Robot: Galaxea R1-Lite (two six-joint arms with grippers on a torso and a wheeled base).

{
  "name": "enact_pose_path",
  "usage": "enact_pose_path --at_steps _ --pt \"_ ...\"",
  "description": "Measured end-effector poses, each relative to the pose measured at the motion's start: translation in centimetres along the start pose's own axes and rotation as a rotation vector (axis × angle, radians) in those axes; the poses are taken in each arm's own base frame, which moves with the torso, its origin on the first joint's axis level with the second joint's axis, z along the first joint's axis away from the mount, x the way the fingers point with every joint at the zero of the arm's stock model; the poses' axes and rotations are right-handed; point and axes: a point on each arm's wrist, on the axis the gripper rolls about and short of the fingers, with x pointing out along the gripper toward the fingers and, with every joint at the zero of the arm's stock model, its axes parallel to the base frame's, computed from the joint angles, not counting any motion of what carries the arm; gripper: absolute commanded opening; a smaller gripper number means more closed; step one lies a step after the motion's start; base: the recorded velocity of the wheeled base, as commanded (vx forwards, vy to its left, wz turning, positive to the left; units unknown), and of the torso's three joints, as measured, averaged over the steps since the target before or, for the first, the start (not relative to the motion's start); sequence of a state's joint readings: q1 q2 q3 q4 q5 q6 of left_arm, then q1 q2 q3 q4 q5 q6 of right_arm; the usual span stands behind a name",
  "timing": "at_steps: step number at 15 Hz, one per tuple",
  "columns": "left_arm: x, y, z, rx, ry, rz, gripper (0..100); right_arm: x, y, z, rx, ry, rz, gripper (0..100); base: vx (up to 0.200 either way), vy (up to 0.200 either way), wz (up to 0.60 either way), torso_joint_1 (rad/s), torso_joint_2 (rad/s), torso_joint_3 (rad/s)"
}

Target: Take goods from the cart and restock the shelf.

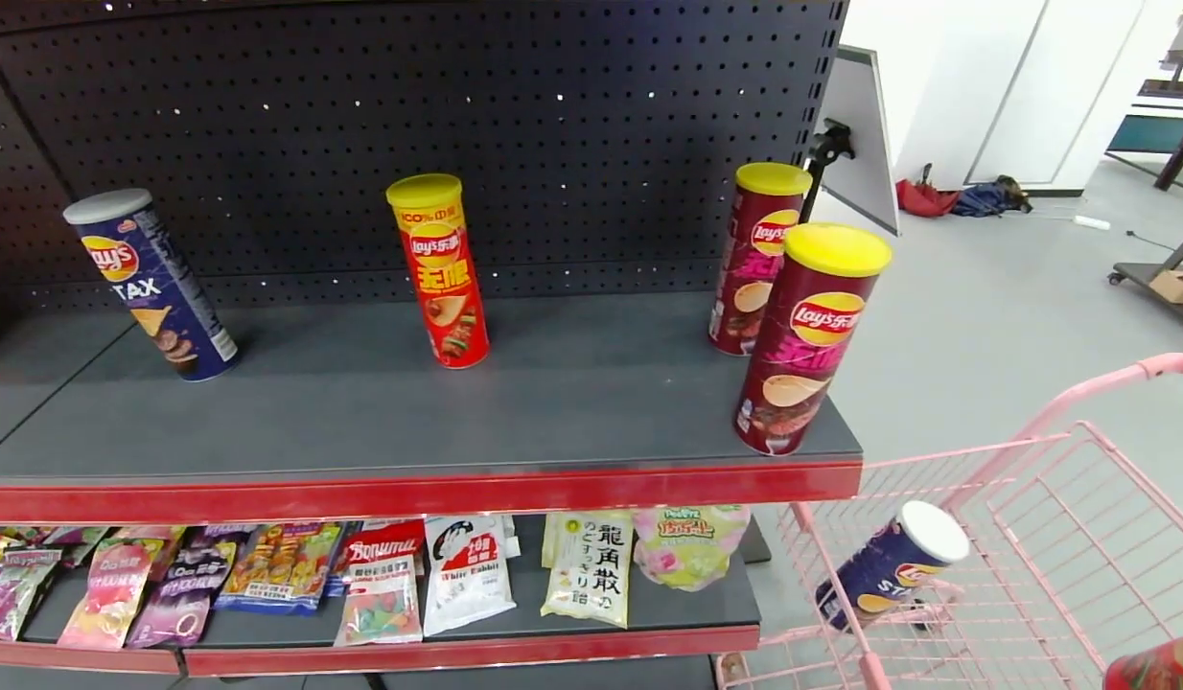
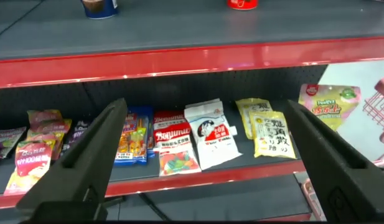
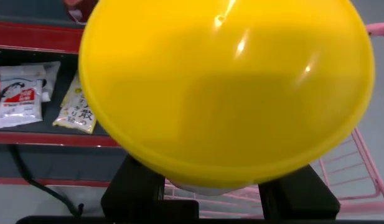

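The maroon can (image 1: 808, 335) stands right at the top shelf's (image 1: 409, 422) front right corner, with wide gaps between the other cans (image 1: 443, 273). A blue can (image 1: 889, 565) lies in the pink cart (image 1: 1080, 460). The right claw (image 3: 216, 190) grips a yellow-lidded can (image 3: 226, 87). The left claw (image 2: 204, 112) is spread wide before the snack bags (image 2: 204, 134)

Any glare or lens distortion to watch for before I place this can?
Right wrist view: small glints atop the held can. Head view: the wide lens makes the blue can on the shelf and the front maroon can seem to lean outward. Left wrist view: the lower shelf lies in shade under the red edge.
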State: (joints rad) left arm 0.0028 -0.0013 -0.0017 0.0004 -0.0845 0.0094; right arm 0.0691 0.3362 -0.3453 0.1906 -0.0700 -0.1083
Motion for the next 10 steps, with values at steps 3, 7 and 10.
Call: enact_pose_path --at_steps 3,7,10 --pt "0.00 0.00 0.00 0.000 0.000 -0.001 100 -0.68 0.06 -0.75 0.003 -0.036 0.012 0 0.000 0.200 0.00 0.006 0.01 -0.006" --pt "0.00 0.00 0.00 0.001 0.000 -0.001 100 -1.02 0.08 -1.09 0.005 -0.059 0.009 0 0.000 0.200 0.00 0.000 0.00 0.000" --pt "0.00 0.00 0.00 0.002 0.000 -0.001 100 -1.19 0.08 -1.18 0.004 -0.070 0.009 0 0.000 0.200 0.00 0.002 0.01 0.001"
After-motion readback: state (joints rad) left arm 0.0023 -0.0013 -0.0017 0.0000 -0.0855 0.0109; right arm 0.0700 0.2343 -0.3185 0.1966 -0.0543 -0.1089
